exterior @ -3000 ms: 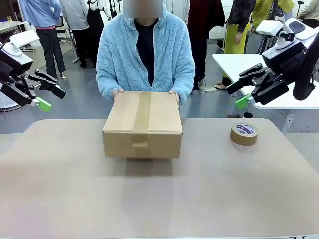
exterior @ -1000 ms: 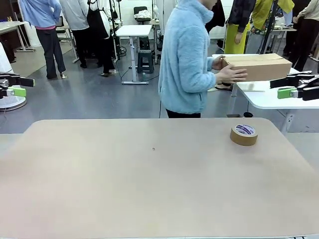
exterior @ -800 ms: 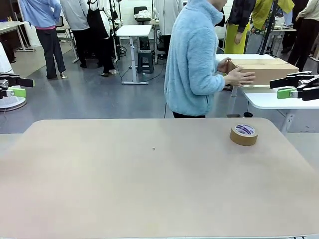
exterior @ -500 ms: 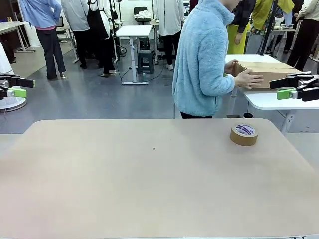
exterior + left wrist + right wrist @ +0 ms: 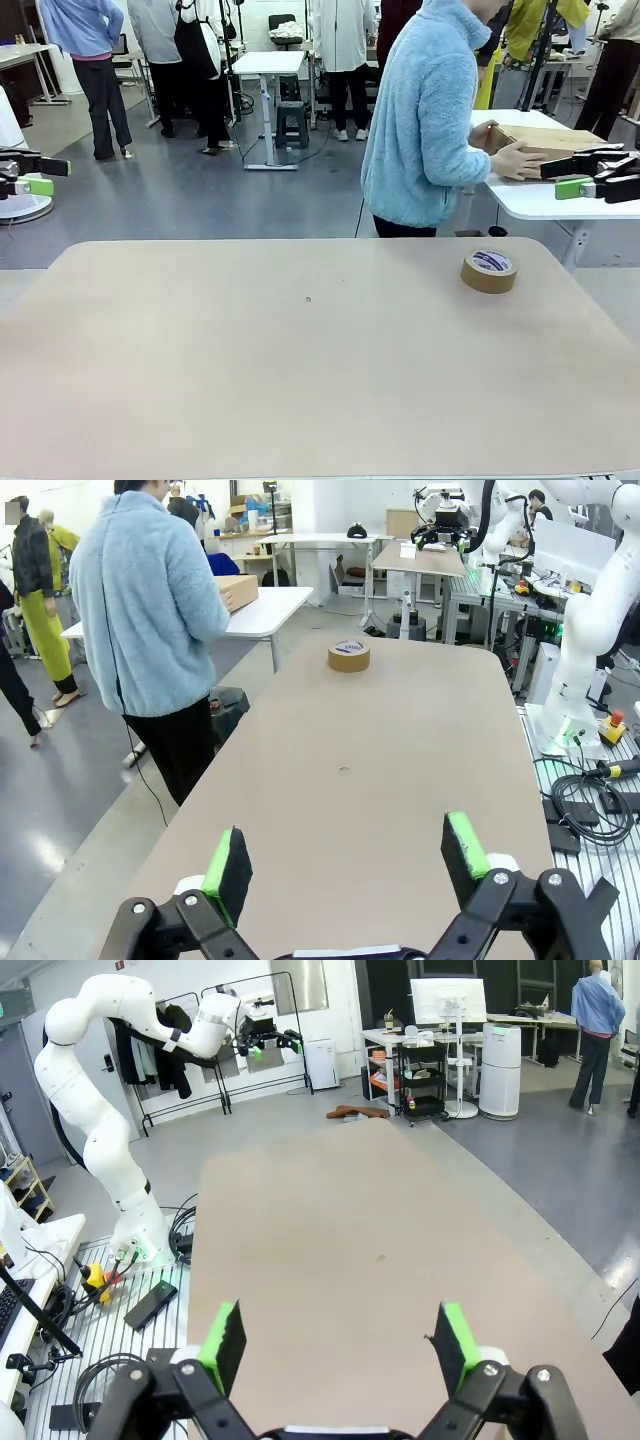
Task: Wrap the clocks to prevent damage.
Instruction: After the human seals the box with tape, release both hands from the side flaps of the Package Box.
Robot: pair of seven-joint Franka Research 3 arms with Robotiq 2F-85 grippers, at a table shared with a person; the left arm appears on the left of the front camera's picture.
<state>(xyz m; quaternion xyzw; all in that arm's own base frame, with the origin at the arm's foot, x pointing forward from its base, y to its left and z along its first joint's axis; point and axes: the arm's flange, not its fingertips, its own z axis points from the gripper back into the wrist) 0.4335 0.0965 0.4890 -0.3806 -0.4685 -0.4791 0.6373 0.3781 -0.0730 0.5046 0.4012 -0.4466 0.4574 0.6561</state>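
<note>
The table (image 5: 300, 370) is showing a smooth, matt beige top with no sheen. The tape roll (image 5: 489, 270) is looking like brown paper-toned tape, slightly glossy, with a printed paper core label. The box (image 5: 545, 145) is showing plain matt brown cardboard. The person's jacket (image 5: 425, 120) is looking like fluffy, rough light-blue fleece. The floor (image 5: 200, 200) is gleaming as smooth, faintly glossy grey.

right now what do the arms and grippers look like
Both arms are glossy white with rounded joints. The left gripper and right gripper are black, two-fingered, with bright green pads. The person's sleeve is fluffy light blue fleece.
</note>
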